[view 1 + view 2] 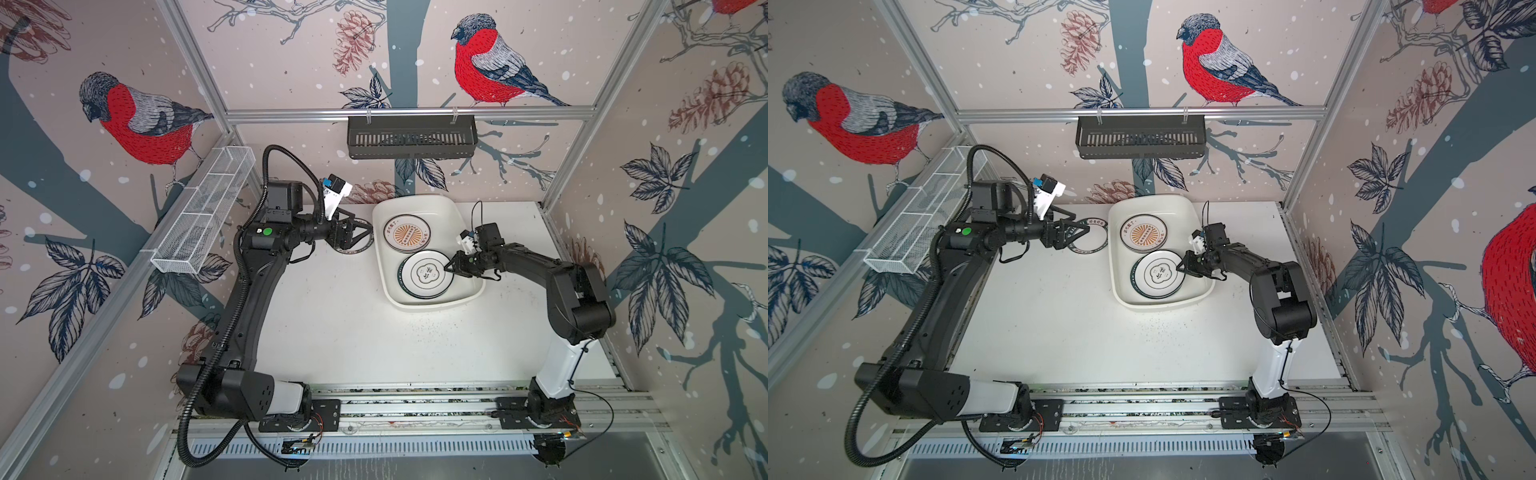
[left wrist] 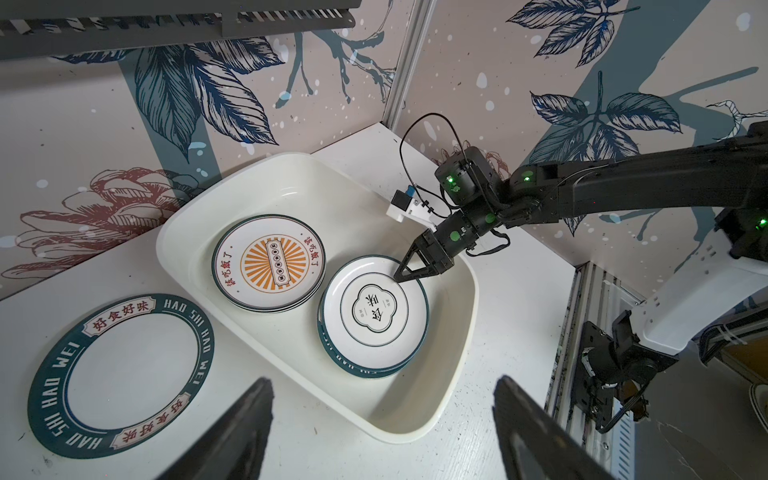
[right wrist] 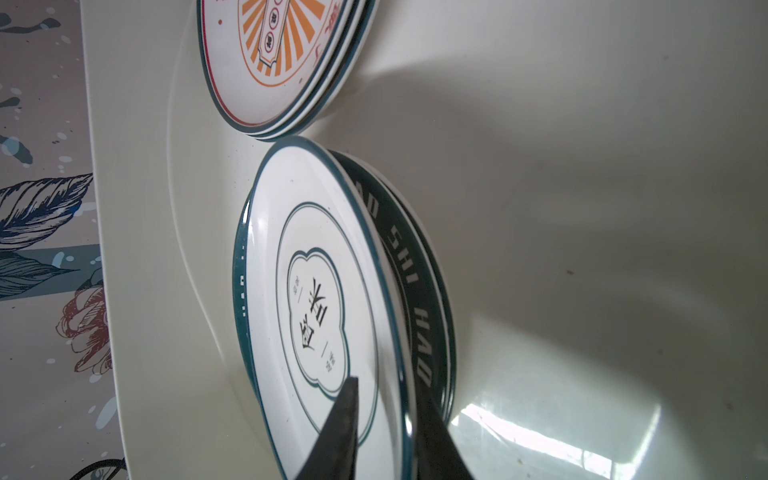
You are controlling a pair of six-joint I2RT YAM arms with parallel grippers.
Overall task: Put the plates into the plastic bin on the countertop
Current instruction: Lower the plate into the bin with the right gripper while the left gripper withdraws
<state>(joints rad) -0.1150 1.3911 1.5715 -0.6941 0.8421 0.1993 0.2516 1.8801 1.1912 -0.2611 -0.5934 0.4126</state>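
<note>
- reaching the right gripper (image 2: 398, 277) into the large shallow white plastic bin (image 2: 291, 157), jaws narrowly parted astride the rim of the round white plate with a black quatrefoil emblem (image 2: 374, 309); not managing to tell whether pinching it.
- resting that plate on a teal-rimmed stack (image 2: 365, 372) just beside an orange-sunburst-topped stack (image 2: 270, 264).
- hovering the left gripper (image 2: 384, 379), spread wide and gripping nothing, by a white plate with a dark teal lettered rim (image 2: 120, 374) lying on the speckled white countertop (image 1: 353, 324) beside the bin.

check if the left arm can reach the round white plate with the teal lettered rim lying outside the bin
Probably yes: the left gripper hangs open right by that teal-rimmed plate, which lies bare on the white countertop.
</note>
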